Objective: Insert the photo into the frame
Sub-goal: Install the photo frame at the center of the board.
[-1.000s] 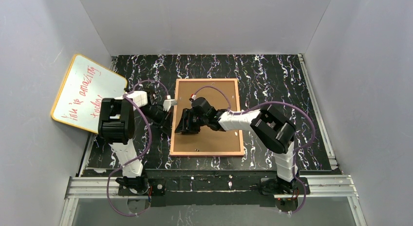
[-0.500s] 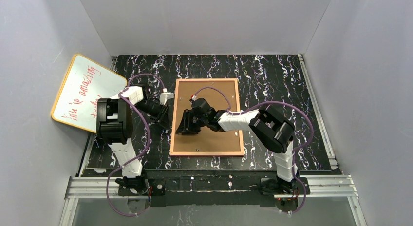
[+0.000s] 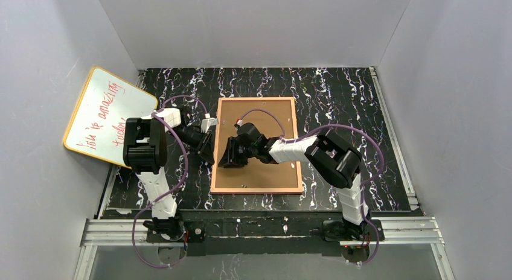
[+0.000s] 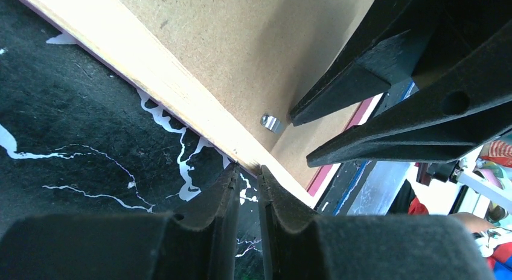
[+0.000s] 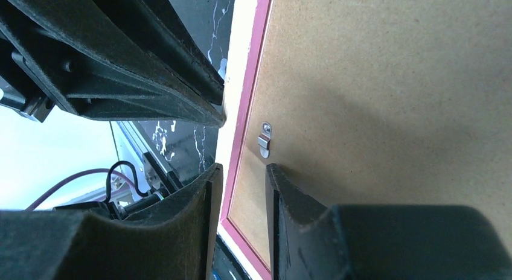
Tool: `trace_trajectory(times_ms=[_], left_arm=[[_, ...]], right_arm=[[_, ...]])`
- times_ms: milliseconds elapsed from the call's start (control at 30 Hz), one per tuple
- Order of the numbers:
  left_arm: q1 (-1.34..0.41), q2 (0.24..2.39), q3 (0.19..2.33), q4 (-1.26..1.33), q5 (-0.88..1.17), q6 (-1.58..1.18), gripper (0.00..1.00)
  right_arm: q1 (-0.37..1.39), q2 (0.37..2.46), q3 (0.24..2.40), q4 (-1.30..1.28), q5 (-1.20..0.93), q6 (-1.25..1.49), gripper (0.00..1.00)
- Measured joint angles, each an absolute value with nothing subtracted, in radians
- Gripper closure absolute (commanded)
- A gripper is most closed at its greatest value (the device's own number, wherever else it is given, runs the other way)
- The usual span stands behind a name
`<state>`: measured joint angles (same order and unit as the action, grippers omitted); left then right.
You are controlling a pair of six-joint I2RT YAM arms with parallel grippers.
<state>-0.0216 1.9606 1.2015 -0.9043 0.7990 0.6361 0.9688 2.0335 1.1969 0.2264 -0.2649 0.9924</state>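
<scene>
Thin pink rectangular picture frame [image 3: 256, 189] lies face down mid-table on the black, white-veined table [image 3: 338, 93]. Its long sides run from the near edge to the far edge, orange-tan reverse up. Brown cardboard backing board [image 3: 265, 171] sits inside its rim. Glossy sea photo: can't be seen in any view.

Left gripper [image 3: 207, 152] is at the frame side facing the table's left edge, about two-thirds of the way toward the near end. In the left wrist view its fingers [image 4: 205, 219] are pressed almost together with just a thin slit between them. The tips are right at the frame's pale outer edge and nothing shows between them.

Right gripper [image 3: 231, 156] is over the board just inside that same side, opposite the left gripper, tips near each other. In the right wrist view its fingers [image 5: 187, 219] are slightly parted and pinch nothing: 1 tip over the rim, 1 over the board, pink strip showing in the gap. Small silver metal clip [image 5: 264, 139] on the board sits just beyond the board-side tip.

Yellow-rimmed whiteboard with red writing [image 3: 105, 114] stands by the table's left edge, well apart from the frame.
</scene>
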Motion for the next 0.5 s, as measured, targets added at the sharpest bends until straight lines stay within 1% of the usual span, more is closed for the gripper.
trace_trajectory(times_ms=[500], left_arm=[[-0.015,1.960,1.188,-0.895,0.815,0.628,0.89]], right_arm=[[0.969,2.086,1.237,0.273,-0.295,0.997,0.66]])
